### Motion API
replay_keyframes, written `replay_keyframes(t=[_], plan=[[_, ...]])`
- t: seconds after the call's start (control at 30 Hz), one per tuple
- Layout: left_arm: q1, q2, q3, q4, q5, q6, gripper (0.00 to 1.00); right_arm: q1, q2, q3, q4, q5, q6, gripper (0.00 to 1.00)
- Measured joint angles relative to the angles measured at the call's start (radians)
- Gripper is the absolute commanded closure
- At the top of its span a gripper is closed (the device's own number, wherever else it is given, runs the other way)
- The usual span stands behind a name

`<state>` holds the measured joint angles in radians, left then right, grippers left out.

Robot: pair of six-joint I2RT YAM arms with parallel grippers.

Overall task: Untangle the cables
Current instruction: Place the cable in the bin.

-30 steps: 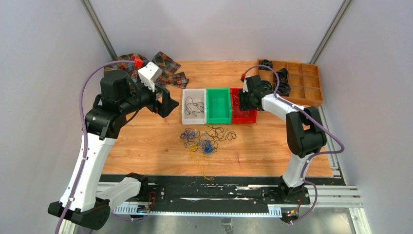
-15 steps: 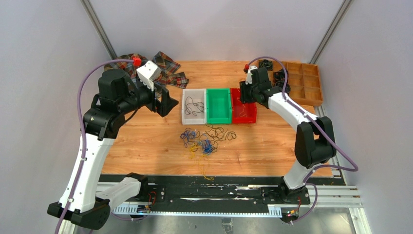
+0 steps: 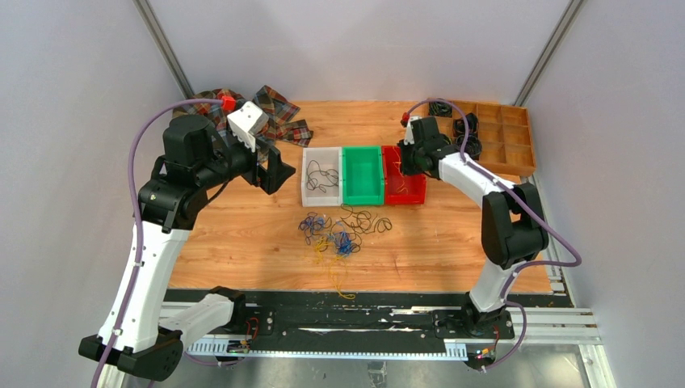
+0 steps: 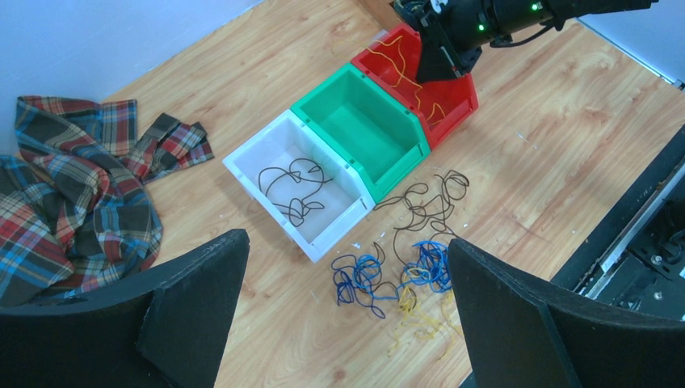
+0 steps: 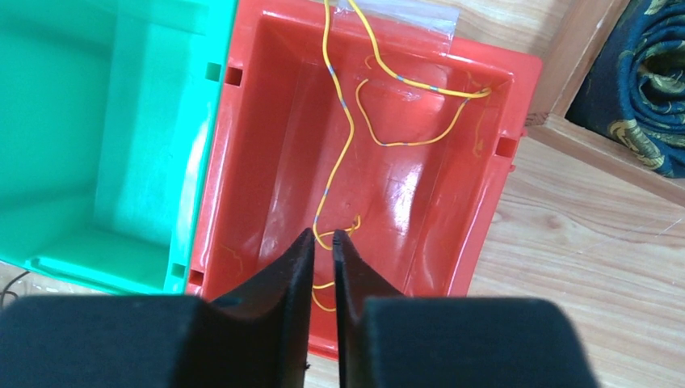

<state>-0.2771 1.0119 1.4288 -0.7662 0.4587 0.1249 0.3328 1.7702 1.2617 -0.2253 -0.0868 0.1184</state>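
Right gripper (image 5: pixel 323 236), right of centre, nearly closed, pinching yellow cable (image 5: pixel 349 121) over red bin (image 5: pixel 452 202); left gripper (image 4: pixel 347 240) wide open, empty.

Plaid cloth (image 3: pixel 266 113), three bins (image 3: pixel 362 174), wooden tray (image 3: pixel 509 153) on table (image 3: pixel 242 226).

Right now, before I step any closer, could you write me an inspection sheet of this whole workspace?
Surface: wooden table, plank-grain top.
Job's things: tangle of blue, black and yellow cables on the table before the bins; black strand in the white bin; yellow strand in the red bin; green bin empty.
Clutter: plaid cloth at the far left; wooden tray with black coiled cords at the far right.
Grippers: left gripper, jaws wide open, empty; right gripper over the red bin, jaws closed to a slit, yellow strand showing there, grip unclear.
Cables: a purple lead runs along each arm.
Surroundings: pale walls; black rail at the near edge.
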Motion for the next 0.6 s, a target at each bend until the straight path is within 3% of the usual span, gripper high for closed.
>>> replay_keyframes(t=[0.1, 0.27, 0.4, 0.6], plan=[[0.0, 0.001, 0.0, 0.0, 0.0, 0.002, 0.02, 0.0, -0.012, -0.056, 0.028, -0.001, 0.016, 0.97], [0.0, 0.004, 0.0, 0.0, 0.0, 0.003, 0.02, 0.0, -0.082, -0.188, 0.056, -0.014, 0.051, 0.59], [0.0, 0.005, 0.0, 0.0, 0.0, 0.004, 0.02, 0.0, -0.18, -0.206, 0.06, -0.008, 0.073, 0.38], [0.0, 0.006, 0.008, -0.002, 0.0, 0.004, 0.02, 0.0, -0.221, -0.021, 0.071, 0.055, 0.06, 0.36]])
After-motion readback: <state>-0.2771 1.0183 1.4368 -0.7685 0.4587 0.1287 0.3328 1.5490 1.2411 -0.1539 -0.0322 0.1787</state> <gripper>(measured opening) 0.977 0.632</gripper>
